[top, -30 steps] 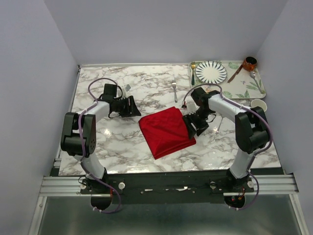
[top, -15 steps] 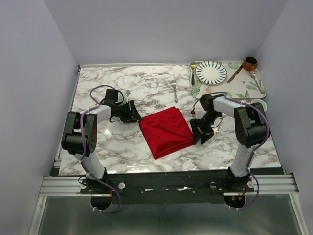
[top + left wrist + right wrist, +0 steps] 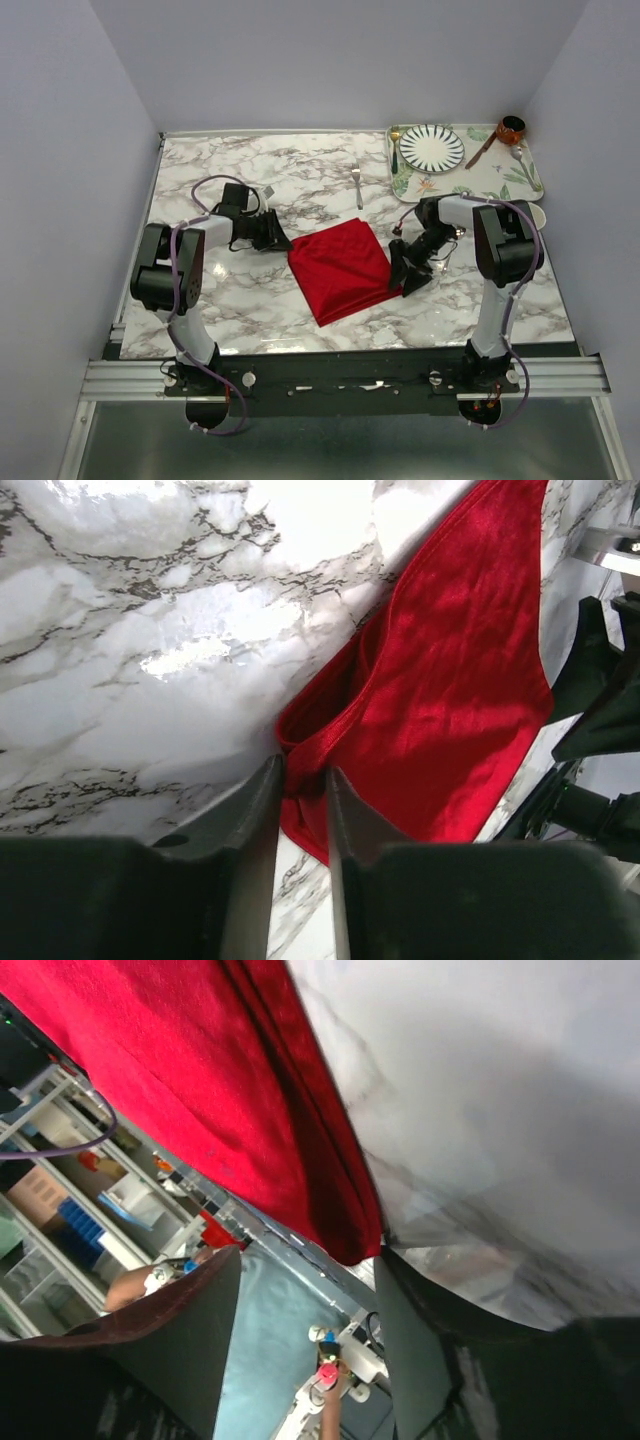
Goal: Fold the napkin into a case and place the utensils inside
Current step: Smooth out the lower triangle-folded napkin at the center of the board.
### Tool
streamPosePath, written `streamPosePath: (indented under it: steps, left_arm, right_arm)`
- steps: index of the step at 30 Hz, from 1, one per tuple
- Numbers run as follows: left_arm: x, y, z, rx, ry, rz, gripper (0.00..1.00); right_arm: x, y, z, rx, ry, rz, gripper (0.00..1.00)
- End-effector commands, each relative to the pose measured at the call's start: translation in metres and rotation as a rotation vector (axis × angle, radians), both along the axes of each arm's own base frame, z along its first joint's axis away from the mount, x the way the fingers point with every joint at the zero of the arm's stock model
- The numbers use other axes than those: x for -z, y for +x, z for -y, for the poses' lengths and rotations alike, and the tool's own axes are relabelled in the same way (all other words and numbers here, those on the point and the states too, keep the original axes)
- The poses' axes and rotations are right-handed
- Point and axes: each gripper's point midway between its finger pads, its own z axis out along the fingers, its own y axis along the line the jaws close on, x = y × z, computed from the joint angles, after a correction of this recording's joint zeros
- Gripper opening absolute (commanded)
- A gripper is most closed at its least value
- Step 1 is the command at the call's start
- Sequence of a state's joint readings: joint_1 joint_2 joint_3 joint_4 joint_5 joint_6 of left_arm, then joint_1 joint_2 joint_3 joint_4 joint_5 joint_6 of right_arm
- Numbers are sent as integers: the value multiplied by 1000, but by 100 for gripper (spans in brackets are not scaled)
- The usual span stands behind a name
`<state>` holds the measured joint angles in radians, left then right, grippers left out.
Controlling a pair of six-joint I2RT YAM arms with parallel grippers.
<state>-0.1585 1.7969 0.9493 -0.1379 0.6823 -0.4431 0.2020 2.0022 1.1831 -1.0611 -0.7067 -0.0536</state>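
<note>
The napkin (image 3: pixel 342 268) lay folded in a skewed red square at the middle of the bench (image 3: pixel 240 300), its layers too creased to count. My left fingers (image 3: pixel 282 241) stood nearly together on its bunched left corner, with cloth pinched between them. My right fingers (image 3: pixel 404 281) stood wide apart at its right corner, the tip between them. Whether either right finger touched it I could not tell. The fork (image 3: pixel 356 183) lay apart, beyond the napkin. The tray (image 3: pixel 500 182) sat at the far right, its small pieces hard to make out.

Top camera looks down from behind; 2 close wrist cameras share the napkin (image 3: pixel 342 268).
</note>
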Motion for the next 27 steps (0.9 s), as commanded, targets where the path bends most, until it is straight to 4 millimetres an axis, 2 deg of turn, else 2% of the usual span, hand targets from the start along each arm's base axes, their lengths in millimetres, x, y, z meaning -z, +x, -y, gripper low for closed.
streamPosePath:
  steps: [1, 2, 6, 7, 9, 12, 13, 15, 20, 21, 22, 24, 25, 27]
  left_arm:
    - [-15, -8, -1, 57, 44, 95, 22]
    - [-21, -10, -1, 78, 58, 134, 19]
    - [-22, -24, -4, 126, 111, 185, 3]
    - [-22, -28, -5, 135, 123, 187, 1]
    - [-23, -33, -5, 159, 144, 216, 0]
    - [-23, -38, -10, 166, 185, 250, 0]
    - [-23, -39, -12, 168, 197, 258, 0]
    - [-24, -40, -18, 169, 242, 288, 0]
    - [-23, -48, -22, 241, 328, 344, 0]
    - [-24, -49, -21, 262, 345, 353, 2]
    - [-19, -55, -26, 283, 395, 333, 8]
    - [-21, -59, -25, 383, 459, 380, 25]
    - [-20, -65, -29, 407, 488, 373, 32]
    - [-27, -63, -41, 447, 566, 427, 45]
  right_arm:
    - [11, 17, -7, 9, 48, 10, 58]
    - [12, 20, -8, 8, 47, 16, 56]
    - [18, 23, -8, 11, 37, 3, 45]
    - [19, 24, -7, 16, 36, 2, 40]
    - [22, 25, -8, 14, 34, 5, 35]
    - [24, 28, -8, 14, 32, 14, 19]
    - [25, 29, -7, 14, 31, 15, 10]
    - [28, 31, -7, 9, 28, 25, 1]
    - [35, 36, 0, -16, -19, 65, 1]
    - [37, 36, 2, -22, -29, 70, 1]
    - [38, 37, 3, -28, -41, 78, 1]
    - [40, 40, 9, -42, -71, 96, 1]
    - [40, 41, 10, -59, -78, 111, 1]
    - [38, 45, 10, -78, -87, 137, 1]
